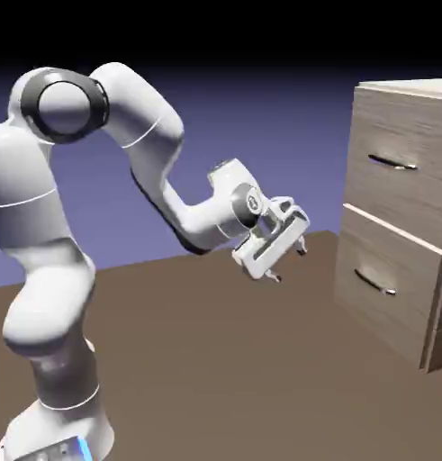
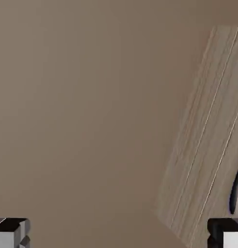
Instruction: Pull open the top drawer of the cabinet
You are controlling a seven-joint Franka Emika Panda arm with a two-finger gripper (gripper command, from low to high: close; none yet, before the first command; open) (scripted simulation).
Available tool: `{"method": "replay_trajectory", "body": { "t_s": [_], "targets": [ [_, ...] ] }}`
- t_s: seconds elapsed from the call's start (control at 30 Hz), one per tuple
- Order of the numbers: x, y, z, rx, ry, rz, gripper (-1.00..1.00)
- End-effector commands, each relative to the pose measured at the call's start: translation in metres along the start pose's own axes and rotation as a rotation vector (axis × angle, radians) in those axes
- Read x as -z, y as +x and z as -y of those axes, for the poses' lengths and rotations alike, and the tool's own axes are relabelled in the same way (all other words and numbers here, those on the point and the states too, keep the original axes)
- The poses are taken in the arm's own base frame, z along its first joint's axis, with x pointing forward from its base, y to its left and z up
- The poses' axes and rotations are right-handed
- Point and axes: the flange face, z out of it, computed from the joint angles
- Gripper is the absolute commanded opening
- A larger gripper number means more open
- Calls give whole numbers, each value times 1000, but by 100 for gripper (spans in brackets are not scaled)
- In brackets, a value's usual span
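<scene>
The cabinet (image 1: 400,216) stands at the exterior view's right, a woodgrain box with a paler top. Its top drawer (image 1: 413,189) sits flush and carries a thin dark bar handle (image 1: 392,163). My gripper (image 1: 290,264) hangs open in the air left of the cabinet, well short of it and about level with the seam between the two drawer fronts, nothing between its fingers. In the hand view both fingertips (image 2: 11,232) sit wide apart at the bottom corners. The cabinet's woodgrain (image 2: 203,145) fills the right side there, with a short piece of a dark handle (image 2: 235,186); which drawer it belongs to I cannot tell.
The lower drawer (image 1: 395,297) with an identical handle (image 1: 375,282) sits below the top one. The brown table (image 1: 224,360) runs from the arm's base to the cabinet's foot. My white arm rises from the lower left of the exterior view.
</scene>
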Motion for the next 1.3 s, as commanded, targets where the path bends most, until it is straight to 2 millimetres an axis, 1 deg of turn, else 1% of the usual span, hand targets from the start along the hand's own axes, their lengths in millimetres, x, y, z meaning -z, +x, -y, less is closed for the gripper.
{"method": "replay_trajectory", "body": {
  "t_s": [0.0, 0.17, 0.33, 0.5, 0.63, 0.8, 0.97, 1.13, 1.27],
  "targets": [
    [-5, 4, 2, 85, -1, 3, 0],
    [-24, 23, 10, 504, -23, 1, 0],
    [-36, 41, 11, 895, -82, -12, 0],
    [-42, 56, 2, 1252, -186, -11, 0],
    [-41, 65, -12, 1508, -302, 17, 0],
    [-32, 72, -42, 1783, -476, 112, 0],
    [-16, 68, -84, 1999, -656, 294, 0],
    [8, 51, -137, 2148, -802, 578, 0],
    [33, 24, -185, 2213, -860, 873, 0]
  ]
}}
